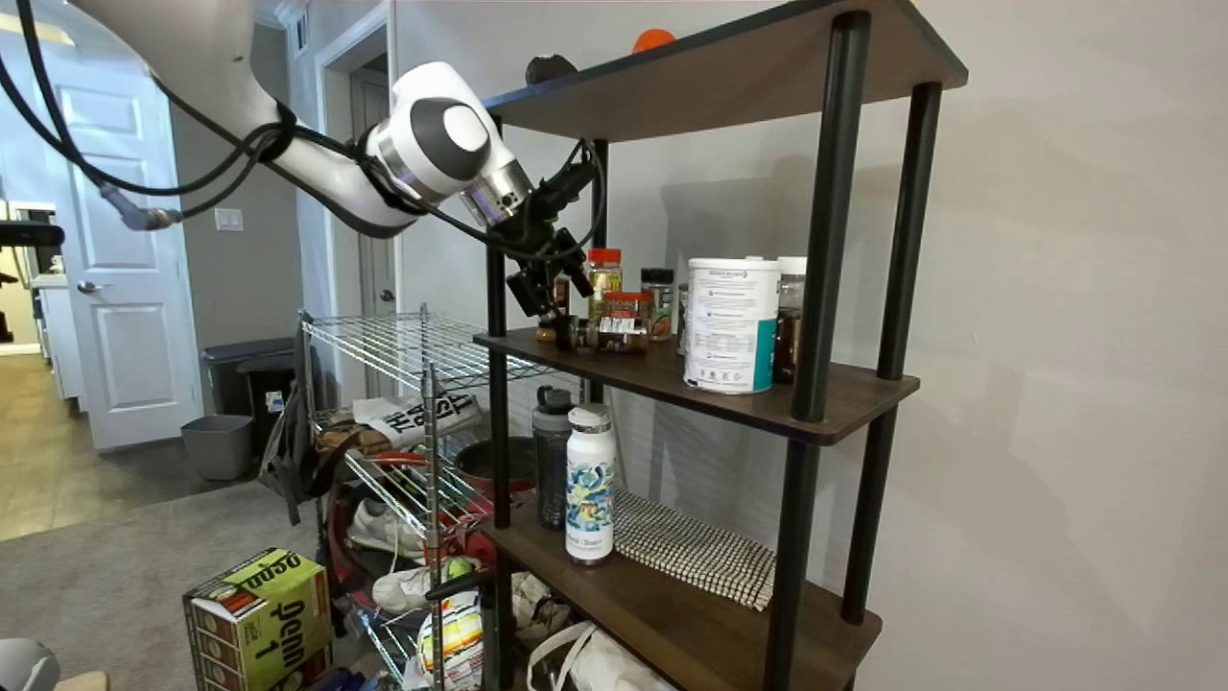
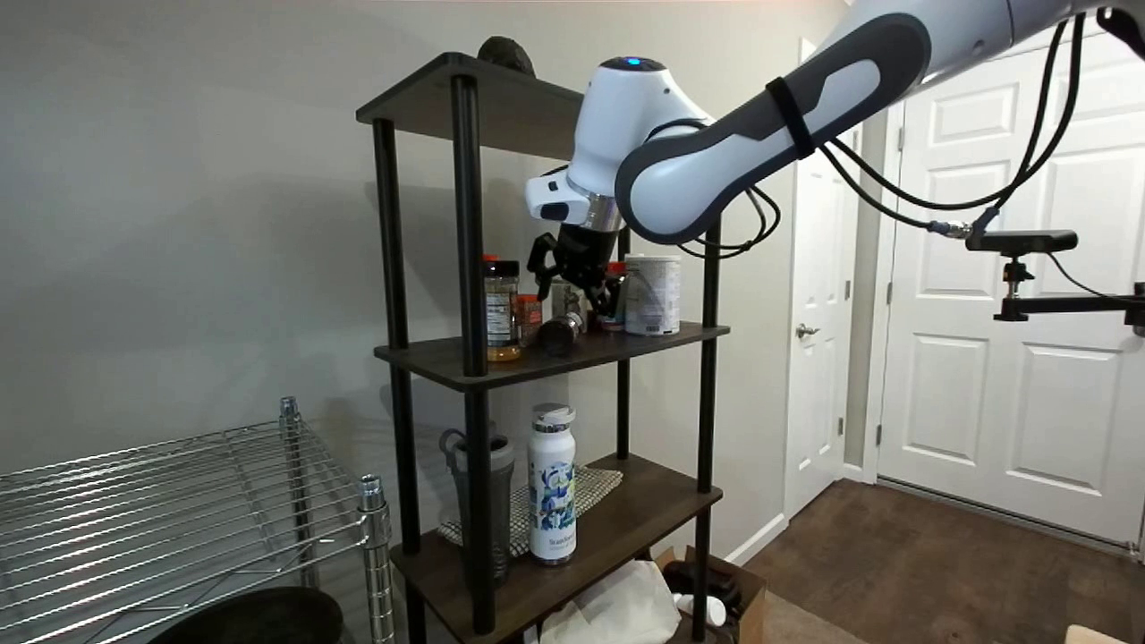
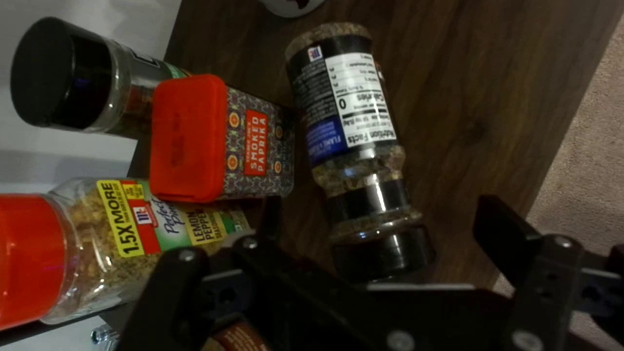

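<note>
While your gripper [image 3: 381,213] has its jaws wide apart, the clear, black-capped spice jar [image 3: 357,146], labelled in black, white and blue, lies on its side on the brown shelf [image 3: 463,117].

Walls [image 1: 1084,240] were plain, pale grey; soft shadows fell behind the shelf unit [image 1: 739,91]. It had dark brown boards on black posts and stood close to the wall. A chrome wire rack [image 2: 374,514] stood just beside it. In an exterior view, greyish carpet [image 1: 144,566] met a tan floor [image 1: 43,456] near a white panelled door [image 1: 115,254]; a switch plate [image 1: 228,220] sat on darker grey wall. In an exterior view, dark brown floor [image 2: 859,555] reached two white doors [image 2: 1011,420]; white baseboard [image 2: 760,539] was noted.
</note>
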Robot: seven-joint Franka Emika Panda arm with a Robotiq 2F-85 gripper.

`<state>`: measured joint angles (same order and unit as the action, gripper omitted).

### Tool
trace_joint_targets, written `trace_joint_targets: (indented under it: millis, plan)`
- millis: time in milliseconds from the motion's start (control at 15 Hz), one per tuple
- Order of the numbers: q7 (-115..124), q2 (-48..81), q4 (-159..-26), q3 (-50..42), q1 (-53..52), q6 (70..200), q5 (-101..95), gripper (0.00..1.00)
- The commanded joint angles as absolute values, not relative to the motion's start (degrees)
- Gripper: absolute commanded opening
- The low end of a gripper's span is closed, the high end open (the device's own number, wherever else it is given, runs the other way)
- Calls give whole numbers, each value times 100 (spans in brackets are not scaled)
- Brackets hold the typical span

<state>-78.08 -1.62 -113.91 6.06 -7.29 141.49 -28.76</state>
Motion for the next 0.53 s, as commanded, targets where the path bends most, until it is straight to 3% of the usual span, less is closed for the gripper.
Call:
trace_joint_targets:
  millis: [0,467]
  plan:
    - [-8229,-77,-11290,636,-724,14103,-2695,100]
    - [-8439,122,-11177,643,-707,14142,-2697,100]
